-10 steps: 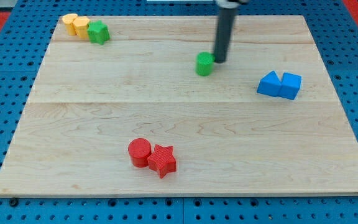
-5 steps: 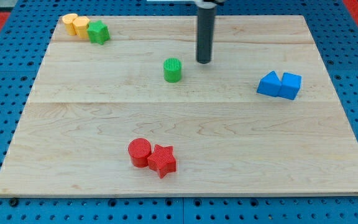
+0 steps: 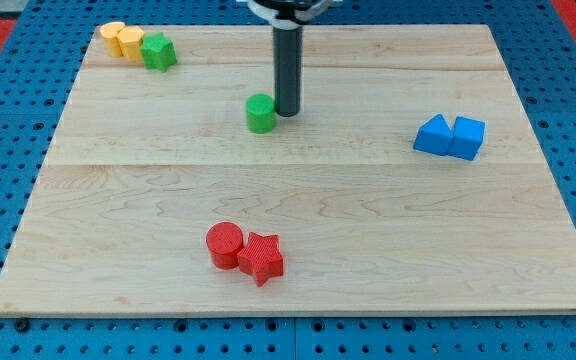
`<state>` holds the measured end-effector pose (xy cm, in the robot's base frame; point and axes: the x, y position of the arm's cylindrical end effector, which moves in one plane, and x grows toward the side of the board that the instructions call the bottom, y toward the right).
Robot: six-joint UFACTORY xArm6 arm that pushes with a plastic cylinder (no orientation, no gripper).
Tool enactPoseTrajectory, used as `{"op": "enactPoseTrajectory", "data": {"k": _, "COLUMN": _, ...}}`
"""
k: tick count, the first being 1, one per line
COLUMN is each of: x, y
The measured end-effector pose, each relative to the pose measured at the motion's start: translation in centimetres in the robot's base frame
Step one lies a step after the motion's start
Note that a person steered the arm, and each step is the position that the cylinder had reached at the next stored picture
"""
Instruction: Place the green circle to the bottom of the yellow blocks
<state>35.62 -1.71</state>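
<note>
The green circle (image 3: 260,113) stands on the wooden board a little above its middle. My tip (image 3: 286,110) is right beside it on the view's right, touching or nearly touching it. The two yellow blocks (image 3: 123,40) sit side by side at the board's top left corner. A green star-like block (image 3: 158,51) touches them on their right.
A red circle (image 3: 224,244) and a red star (image 3: 261,258) sit together near the view's bottom. Two blue blocks (image 3: 449,136) sit together at the view's right. The board (image 3: 388,220) lies on a blue pegboard surface.
The green circle has moved left across the board. My tip has followed it leftward and is now against its right side.
</note>
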Motion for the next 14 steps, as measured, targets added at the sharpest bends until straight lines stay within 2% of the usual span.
{"op": "enactPoseTrajectory", "data": {"k": 1, "x": 1.8, "y": -0.3}}
{"op": "enactPoseTrajectory", "data": {"k": 2, "x": 2.9, "y": -3.6}}
{"op": "enactPoseTrajectory", "data": {"k": 3, "x": 2.0, "y": -10.6}}
{"op": "enactPoseTrajectory", "data": {"k": 4, "x": 2.1, "y": -14.3}}
{"op": "enactPoseTrajectory", "data": {"k": 7, "x": 2.3, "y": -17.8}}
{"op": "enactPoseTrajectory", "data": {"k": 8, "x": 0.7, "y": -18.1}}
{"op": "enactPoseTrajectory", "data": {"k": 10, "x": -5.2, "y": -21.1}}
{"op": "enactPoseTrajectory", "data": {"k": 11, "x": -3.4, "y": -18.3}}
{"op": "enactPoseTrajectory", "data": {"k": 12, "x": -1.0, "y": -19.3}}
{"op": "enactPoseTrajectory", "data": {"k": 13, "x": -1.2, "y": -25.0}}
{"op": "enactPoseTrajectory", "data": {"k": 14, "x": -3.1, "y": -24.9}}
